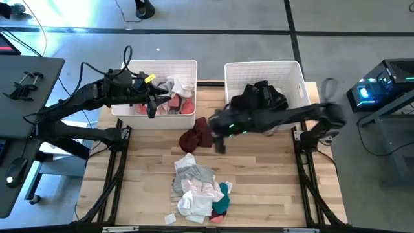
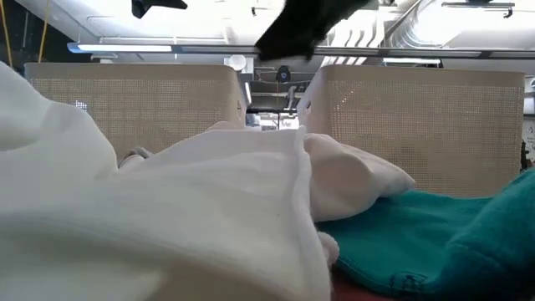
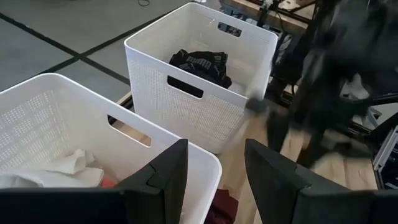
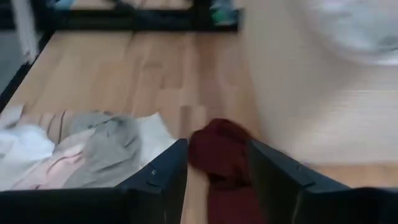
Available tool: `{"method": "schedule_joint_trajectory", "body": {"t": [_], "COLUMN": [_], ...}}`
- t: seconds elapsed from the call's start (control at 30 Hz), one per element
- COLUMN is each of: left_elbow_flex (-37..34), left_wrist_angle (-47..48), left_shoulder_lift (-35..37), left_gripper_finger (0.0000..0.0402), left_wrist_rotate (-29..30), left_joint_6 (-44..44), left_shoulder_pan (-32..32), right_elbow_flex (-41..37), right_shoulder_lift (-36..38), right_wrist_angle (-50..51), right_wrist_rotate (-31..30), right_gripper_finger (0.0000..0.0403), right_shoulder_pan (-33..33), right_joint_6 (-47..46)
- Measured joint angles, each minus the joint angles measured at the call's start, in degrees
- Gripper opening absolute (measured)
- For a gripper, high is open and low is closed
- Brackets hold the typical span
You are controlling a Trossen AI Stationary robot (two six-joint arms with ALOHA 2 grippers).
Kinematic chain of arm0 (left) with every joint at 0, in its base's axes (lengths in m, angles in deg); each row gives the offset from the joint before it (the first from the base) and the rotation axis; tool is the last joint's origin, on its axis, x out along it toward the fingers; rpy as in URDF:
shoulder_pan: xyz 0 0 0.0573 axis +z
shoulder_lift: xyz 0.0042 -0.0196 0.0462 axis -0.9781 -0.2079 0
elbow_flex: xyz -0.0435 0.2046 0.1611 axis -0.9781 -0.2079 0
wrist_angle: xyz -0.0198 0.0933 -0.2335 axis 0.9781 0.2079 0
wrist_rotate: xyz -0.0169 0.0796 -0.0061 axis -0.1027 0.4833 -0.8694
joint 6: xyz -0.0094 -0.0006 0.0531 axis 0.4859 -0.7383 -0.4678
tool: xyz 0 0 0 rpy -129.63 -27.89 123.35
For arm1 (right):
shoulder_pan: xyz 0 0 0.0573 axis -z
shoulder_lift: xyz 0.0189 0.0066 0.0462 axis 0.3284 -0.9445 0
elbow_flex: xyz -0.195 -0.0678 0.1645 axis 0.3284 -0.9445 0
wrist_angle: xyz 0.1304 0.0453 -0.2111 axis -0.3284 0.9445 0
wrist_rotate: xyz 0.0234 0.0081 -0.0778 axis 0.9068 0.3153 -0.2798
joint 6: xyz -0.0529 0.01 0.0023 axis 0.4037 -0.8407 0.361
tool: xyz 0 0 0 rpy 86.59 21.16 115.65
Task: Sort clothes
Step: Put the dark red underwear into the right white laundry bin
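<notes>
A maroon garment (image 1: 194, 136) (image 4: 221, 155) lies crumpled on the wooden table in front of the two white baskets. My right gripper (image 1: 218, 144) (image 4: 217, 148) is open just to its right and slants down at it, with the maroon cloth showing between the finger ends. My left gripper (image 1: 152, 107) (image 3: 214, 152) hangs open and empty over the left basket (image 1: 155, 71). A pile of grey, white, pink and teal clothes (image 1: 197, 188) (image 4: 93, 149) lies near the table's front edge. Black clothes (image 1: 262, 97) (image 3: 202, 62) lie in the right basket (image 1: 265, 68).
White, pink and red clothes (image 1: 174, 97) lie in the left basket. In the low view a white garment (image 2: 167, 209) and a teal one (image 2: 435, 234) fill the foreground, with both baskets behind them. Bare wood lies left and right of the pile. A desk and equipment flank the table.
</notes>
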Motion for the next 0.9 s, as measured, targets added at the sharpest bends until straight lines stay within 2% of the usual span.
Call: {"method": "schedule_joint_trajectory", "body": {"t": [0.1, 0.3, 0.43, 0.5, 0.63, 0.7, 0.8, 0.9], "left_elbow_flex": [0.0, 0.0, 0.0, 0.0, 0.0, 0.0, 0.0, 0.0], "left_wrist_angle": [0.0, 0.1, 0.1, 0.1, 0.1, 0.0, -0.3, -1.0], "left_shoulder_lift": [0.0, 0.0, 0.0, 0.0, 0.0, 0.0, 0.0, 0.0], "left_gripper_finger": [0.0146, 0.0146, 0.0146, 0.0146, 0.0146, 0.0146, 0.0146, 0.0146], "left_wrist_rotate": [0.0, 0.0, 0.0, 0.0, 0.0, 0.0, 0.0, 0.0], "left_joint_6": [0.1, 1.5, 1.5, 1.6, 1.7, 1.7, 1.7, 2.2], "left_shoulder_pan": [0.0, 0.0, 0.0, 0.0, 0.0, 0.0, 0.0, 0.0], "right_elbow_flex": [0.0, -0.1, -0.1, -0.1, 0.3, 1.8, 6.0, 11.2], "right_shoulder_lift": [-7.5, -17.4, -21.7, -23.3, -23.8, -22.9, -20.4, -14.8], "right_wrist_angle": [-3.8, -4.7, -6.8, -6.2, -3.1, 2.9, 11.7, 16.2], "right_wrist_rotate": [-0.3, -8.7, -8.3, -8.0, -3.0, -0.5, 0.6, 0.3], "right_gripper_finger": [0.0149, 0.0149, 0.0143, 0.0126, 0.0048, 0.0013, 0.0015, 0.0005], "right_shoulder_pan": [-0.5, 0.2, 1.7, 2.0, 2.4, 2.5, 2.1, 0.9], "right_joint_6": [2.2, 1.1, -2.6, -4.8, -10.2, -13.1, -15.2, -12.7]}}
